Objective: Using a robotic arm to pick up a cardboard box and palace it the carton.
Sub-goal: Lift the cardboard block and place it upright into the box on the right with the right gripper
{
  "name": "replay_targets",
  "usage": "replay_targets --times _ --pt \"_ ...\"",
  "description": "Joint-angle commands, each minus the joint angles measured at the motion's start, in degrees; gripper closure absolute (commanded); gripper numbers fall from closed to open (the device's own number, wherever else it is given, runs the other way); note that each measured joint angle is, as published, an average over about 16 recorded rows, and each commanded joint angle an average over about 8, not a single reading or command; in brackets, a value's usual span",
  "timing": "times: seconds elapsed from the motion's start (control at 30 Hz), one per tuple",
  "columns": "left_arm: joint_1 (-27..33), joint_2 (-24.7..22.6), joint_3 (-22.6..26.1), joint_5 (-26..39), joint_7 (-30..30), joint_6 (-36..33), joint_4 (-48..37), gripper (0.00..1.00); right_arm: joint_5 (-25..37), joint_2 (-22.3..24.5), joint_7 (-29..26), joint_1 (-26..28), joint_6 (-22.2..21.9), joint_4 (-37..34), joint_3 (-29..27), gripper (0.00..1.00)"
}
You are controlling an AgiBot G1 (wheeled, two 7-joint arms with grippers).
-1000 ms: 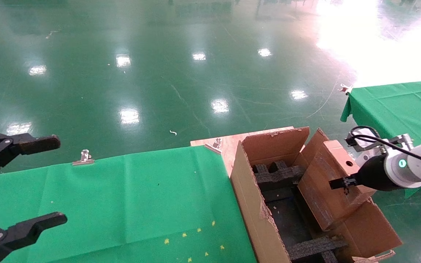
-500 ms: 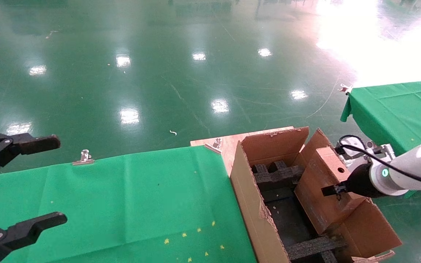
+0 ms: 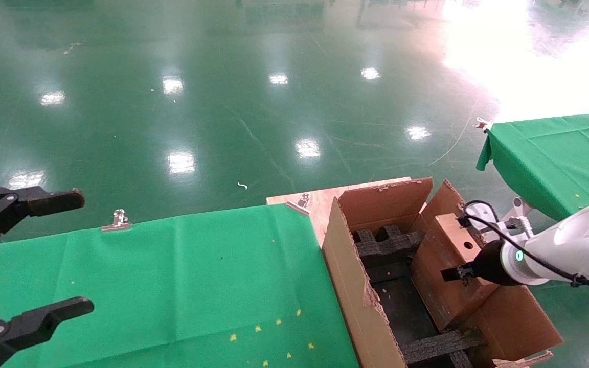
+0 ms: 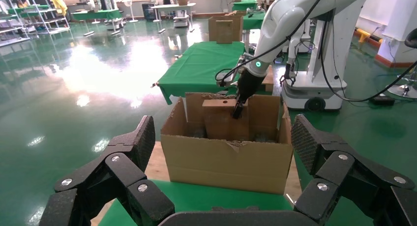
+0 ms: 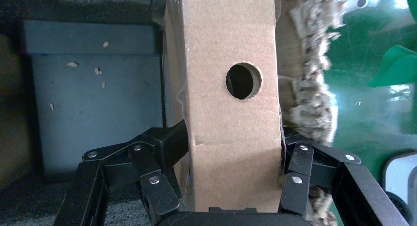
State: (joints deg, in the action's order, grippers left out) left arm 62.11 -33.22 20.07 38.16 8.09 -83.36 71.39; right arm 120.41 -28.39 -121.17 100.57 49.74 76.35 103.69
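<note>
Right gripper (image 5: 233,186), clamped on the box (image 3: 450,271), has sunk lower into the carton (image 3: 356,286) — nearly seated. Left gripper (image 3: 23,255) waits, fingers apart, over the desk (image 3: 172,276).

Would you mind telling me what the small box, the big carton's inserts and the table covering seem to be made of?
The cardboard box in the right claw looks like matte brown cardboard, creased, with a punched hole. The carton holds black inserts that look like coarse foam, rough-edged and dull. The table cover seems to be thin green cloth, showing fold lines and held by a metal clip.
</note>
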Motion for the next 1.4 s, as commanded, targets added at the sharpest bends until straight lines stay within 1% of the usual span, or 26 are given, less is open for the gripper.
replay_targets --times 0.03,0.3,0.5,0.9,0.93,1.17,1.2,1.4 --pt "0.0 0.0 0.0 0.0 0.0 0.0 0.0 0.0 0.5 -0.3 -0.7 -0.7 -0.4 -0.2 0.2 1.0" --pt "0.0 0.0 0.0 0.0 0.0 0.0 0.0 0.0 0.2 -1.5 -1.3 -3.1 -1.8 -1.4 1.0 1.0" --pt "0.0 0.0 0.0 0.0 0.0 0.0 0.0 0.0 -0.6 -2.7 -1.2 -4.9 -2.9 -3.6 1.4 1.0" --pt "0.0 0.0 0.0 0.0 0.0 0.0 0.0 0.0 -3.8 -5.1 1.2 -7.3 -4.5 -8.0 1.9 1.0" --pt "0.0 0.0 0.0 0.0 0.0 0.0 0.0 0.0 -4.1 -5.3 1.5 -7.4 -4.6 -8.2 2.0 0.95" --pt "0.0 0.0 0.0 0.0 0.0 0.0 0.0 0.0 -5.3 -5.7 2.6 -7.8 -4.8 -9.2 2.0 0.08" --pt "0.0 0.0 0.0 0.0 0.0 0.0 0.0 0.0 -5.4 -5.8 2.7 -7.9 -4.8 -9.2 2.0 0.0" --pt "0.0 0.0 0.0 0.0 0.0 0.0 0.0 0.0 -5.4 -5.7 2.7 -7.8 -4.7 -9.1 2.0 0.0"
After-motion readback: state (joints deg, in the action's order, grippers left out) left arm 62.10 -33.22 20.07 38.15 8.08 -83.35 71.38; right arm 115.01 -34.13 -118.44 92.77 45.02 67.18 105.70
